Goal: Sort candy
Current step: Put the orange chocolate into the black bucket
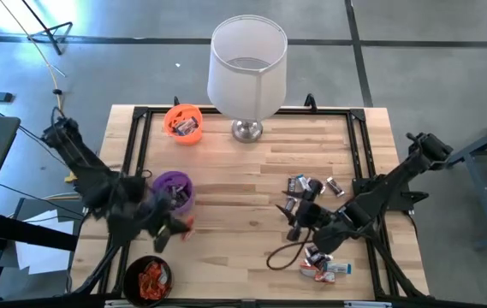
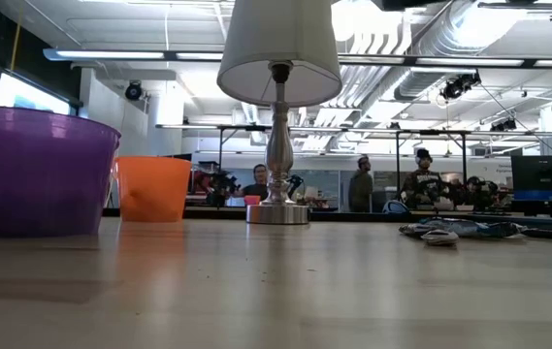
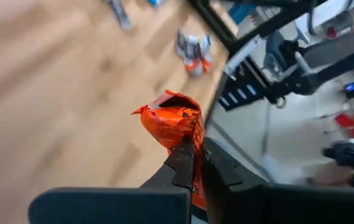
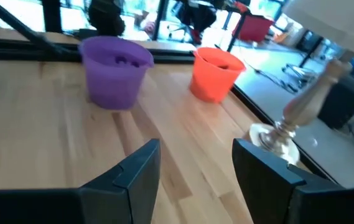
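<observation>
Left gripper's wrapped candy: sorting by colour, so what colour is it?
Shiny orange-red wrapped candy; left wrist view shows it best.

We see a smooth, pale wood table (image 1: 243, 184). The lamp (image 1: 247, 68) has a shiny metal foot. The orange candy (image 3: 172, 119) wears crinkly, shiny foil. The purple cup (image 4: 114, 70) looks like smooth plastic.

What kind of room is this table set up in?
Probably a large open lab or workshop: exposed ceiling ducts, a monitor and people at benches behind the wooden table, with a concrete floor.
</observation>
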`<action>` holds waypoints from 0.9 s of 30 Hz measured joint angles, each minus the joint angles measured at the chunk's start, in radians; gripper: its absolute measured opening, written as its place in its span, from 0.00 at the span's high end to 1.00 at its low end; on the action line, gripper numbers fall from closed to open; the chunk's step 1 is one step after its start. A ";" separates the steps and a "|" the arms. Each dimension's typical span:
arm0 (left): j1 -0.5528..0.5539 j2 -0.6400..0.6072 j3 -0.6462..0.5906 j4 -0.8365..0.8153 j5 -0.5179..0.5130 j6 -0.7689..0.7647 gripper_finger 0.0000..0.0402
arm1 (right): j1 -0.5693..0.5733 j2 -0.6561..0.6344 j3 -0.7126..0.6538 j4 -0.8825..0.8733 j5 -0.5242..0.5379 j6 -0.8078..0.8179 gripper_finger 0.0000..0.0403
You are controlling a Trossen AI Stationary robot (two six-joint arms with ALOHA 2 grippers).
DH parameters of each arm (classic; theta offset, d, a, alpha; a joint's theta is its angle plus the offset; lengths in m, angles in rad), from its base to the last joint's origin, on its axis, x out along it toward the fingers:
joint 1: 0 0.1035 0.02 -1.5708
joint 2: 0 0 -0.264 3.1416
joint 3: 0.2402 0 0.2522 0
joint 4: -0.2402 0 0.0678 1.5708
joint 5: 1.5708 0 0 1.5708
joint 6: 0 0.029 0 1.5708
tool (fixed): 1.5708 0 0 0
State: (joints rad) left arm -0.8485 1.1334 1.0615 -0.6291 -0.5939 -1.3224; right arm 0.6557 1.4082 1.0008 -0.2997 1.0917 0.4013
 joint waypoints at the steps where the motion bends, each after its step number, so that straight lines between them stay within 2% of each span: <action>1: -0.031 0.017 0.000 0.001 -0.006 -0.067 1.00 | -0.008 -0.002 0.000 -0.013 -0.002 0.012 0.52; 6: -0.142 0.120 0.014 -0.008 0.003 -0.383 1.00 | -0.038 -0.003 0.000 -0.059 -0.051 0.043 0.52; 10: -0.186 0.205 0.068 -0.065 0.139 -0.559 1.00 | -0.043 -0.003 0.000 -0.112 -0.078 -0.027 0.52; 13: -0.208 0.244 0.128 -0.201 0.266 -0.660 1.00 | -0.043 -0.003 -0.001 -0.129 -0.082 -0.115 0.52; 18: -0.246 0.274 0.207 -0.446 0.453 -0.778 1.00 | -0.042 -0.003 -0.001 -0.119 -0.145 -0.179 0.52; 21: -0.271 0.279 0.201 -0.483 0.490 -0.839 1.00 | -0.040 -0.003 -0.001 -0.118 -0.215 -0.167 0.52; 26: -0.280 0.281 0.188 -0.470 0.506 -0.826 0.99 | -0.041 -0.003 -0.001 -0.120 -0.349 -0.126 0.52; 27: -0.280 0.280 0.188 -0.468 0.505 -0.809 0.99 | -0.042 0.000 -0.001 -0.119 -0.336 -0.100 0.52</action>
State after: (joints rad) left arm -1.1289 1.4136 1.2491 -1.0969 -0.0885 -2.1319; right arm 0.6140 1.4081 0.9997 -0.4185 0.7558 0.3013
